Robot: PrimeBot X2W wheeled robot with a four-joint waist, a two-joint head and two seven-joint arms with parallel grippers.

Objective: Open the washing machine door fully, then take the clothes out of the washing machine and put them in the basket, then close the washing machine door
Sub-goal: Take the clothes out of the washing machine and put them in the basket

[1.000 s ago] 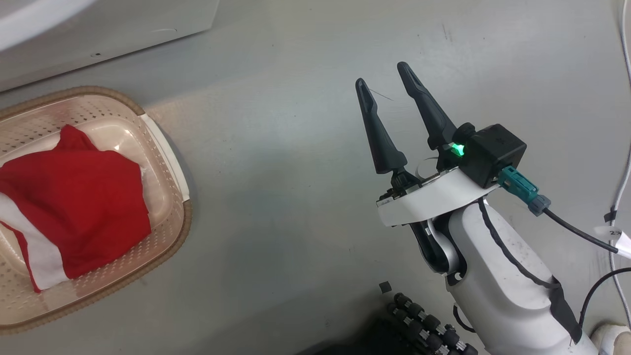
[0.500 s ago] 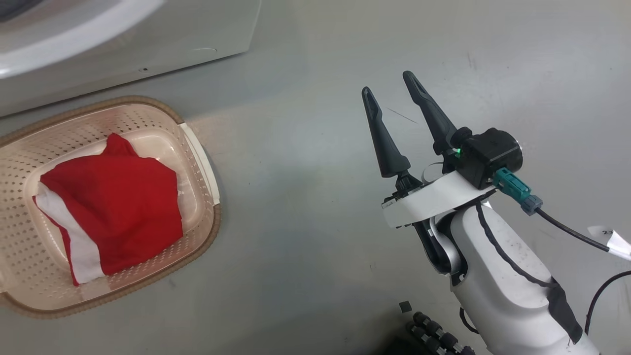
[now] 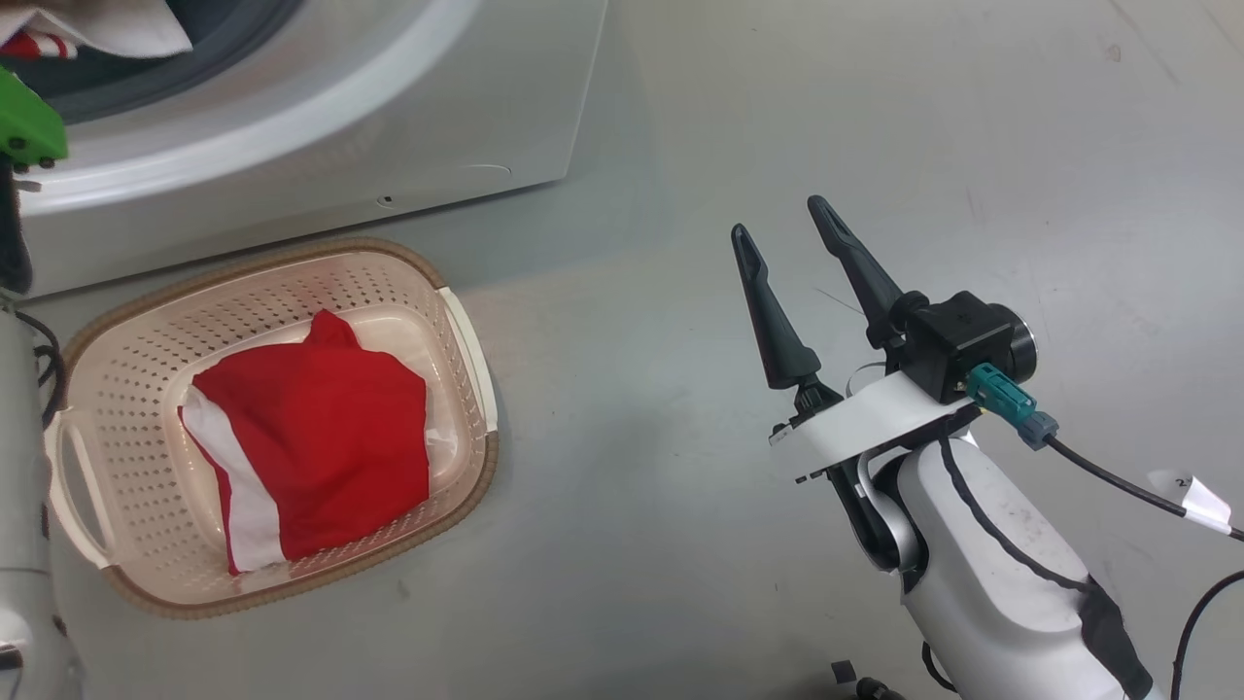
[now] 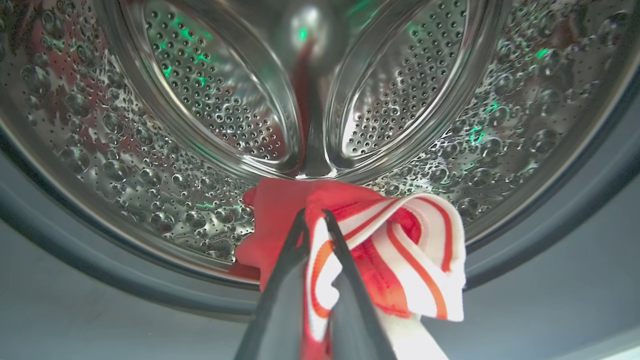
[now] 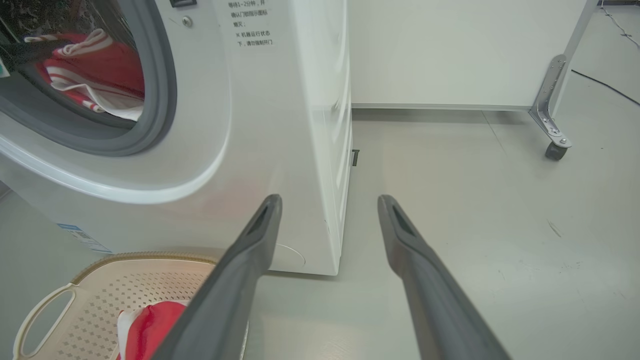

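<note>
Head view: the washer (image 3: pixel 311 146) stands at the upper left. In its mouth lies a striped jersey (image 3: pixel 117 34), white with red trim. The basket (image 3: pixel 292 255) sits on the floor (image 3: pixel 680 292) just in front of the washer, and a red jersey (image 3: pixel 321 437) with a white panel is bunched inside it. The right hand (image 3: pixel 777 219) hangs over bare floor, well to the right of the washer, with its two fingers apart and nothing between them.

Left wrist view: the left hand (image 4: pixel 314 216) is at the washer's mouth, its fingers pressed together and clamped on the striped jersey. The cloth hangs over the lower lip of the steel drum (image 4: pixel 200 100), above the grey seal (image 4: pixel 550 240).

Right wrist view: the right hand's fingers are spread wide and point past the washer's front right corner. The striped jersey shows in the washer's opening. The basket with the red jersey lies below the washer's front. A wheeled frame (image 5: pixel 550 100) stands well to the washer's right.
</note>
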